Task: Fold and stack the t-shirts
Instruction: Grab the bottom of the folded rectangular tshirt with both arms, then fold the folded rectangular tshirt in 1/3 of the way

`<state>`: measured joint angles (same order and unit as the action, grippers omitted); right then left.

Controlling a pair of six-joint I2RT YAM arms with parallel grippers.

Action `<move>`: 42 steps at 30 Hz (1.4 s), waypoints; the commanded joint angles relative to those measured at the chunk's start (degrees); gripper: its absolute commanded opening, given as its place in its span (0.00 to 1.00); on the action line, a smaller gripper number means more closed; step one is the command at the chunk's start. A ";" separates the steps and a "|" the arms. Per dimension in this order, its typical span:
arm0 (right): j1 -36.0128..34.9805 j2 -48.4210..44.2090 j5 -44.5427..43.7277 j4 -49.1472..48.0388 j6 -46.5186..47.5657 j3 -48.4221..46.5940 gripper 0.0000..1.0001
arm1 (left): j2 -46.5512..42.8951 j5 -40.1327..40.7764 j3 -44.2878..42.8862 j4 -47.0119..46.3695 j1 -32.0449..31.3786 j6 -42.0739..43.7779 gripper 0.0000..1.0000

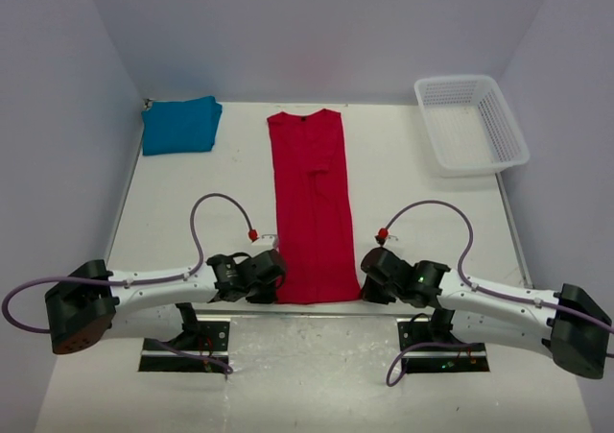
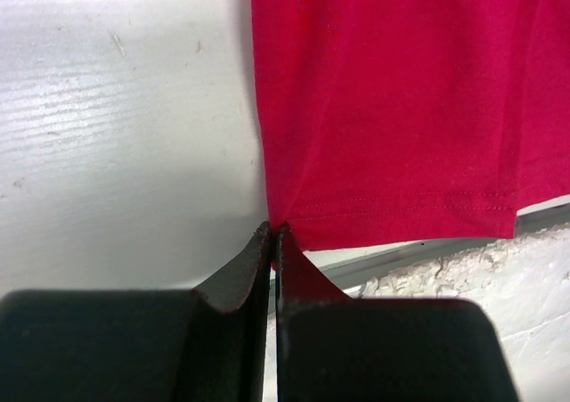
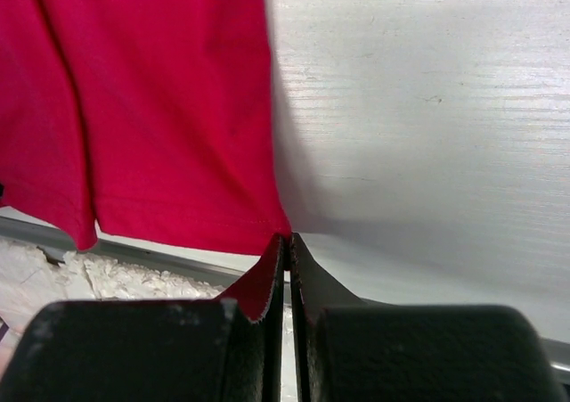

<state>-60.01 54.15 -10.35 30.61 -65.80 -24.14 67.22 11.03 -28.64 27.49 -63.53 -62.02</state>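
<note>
Top view, 12 o'clock taken as the far side from my bases. The teal-blue t-shirt [image 1: 180,125] sits folded into a compact block at the table's [image 1: 413,179] 10 o'clock corner, well apart from everything else. My left gripper [image 2: 272,233] is low at the near edge, its jaws pressed together with a pinch of red cloth between them: it holds the corner of the hem at the shirt's 7 o'clock. The red t-shirt [image 1: 309,207] lies flat down the middle of the table as a long narrow strip, sides folded inward, collar and dark neck label at 12 o'clock, hem at 6 o'clock right at the table's near edge. In the left wrist view the hem's stitching line is plain and the cloth is smooth. My right gripper [image 3: 287,242] mirrors the left: jaws closed on the hem corner at the shirt's 5 o'clock, with red fabric visible between the fingers. The white mesh basket [image 1: 518,150] stands at the table's 2 o'clock corner, apart from both shirts.
</note>
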 commanded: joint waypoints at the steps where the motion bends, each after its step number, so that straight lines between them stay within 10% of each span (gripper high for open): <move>1: -0.28 1.48 -2.75 2.61 -0.65 -1.52 0.00 | -1.47 -0.30 1.92 5.74 -0.28 -0.38 0.00; 24: -1.78 0.25 -4.85 8.58 7.08 -10.38 0.00 | -7.45 4.25 -4.04 11.62 -3.27 -1.35 0.00; 42: 14.20 25.71 -6.18 6.57 27.37 -38.51 0.00 | 13.79 5.06 -33.22 7.76 24.05 26.85 0.00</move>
<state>-48.56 76.55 -15.57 38.85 -44.86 -56.73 77.25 15.20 -56.75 36.93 -41.69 -41.76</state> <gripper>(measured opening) 0.008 0.007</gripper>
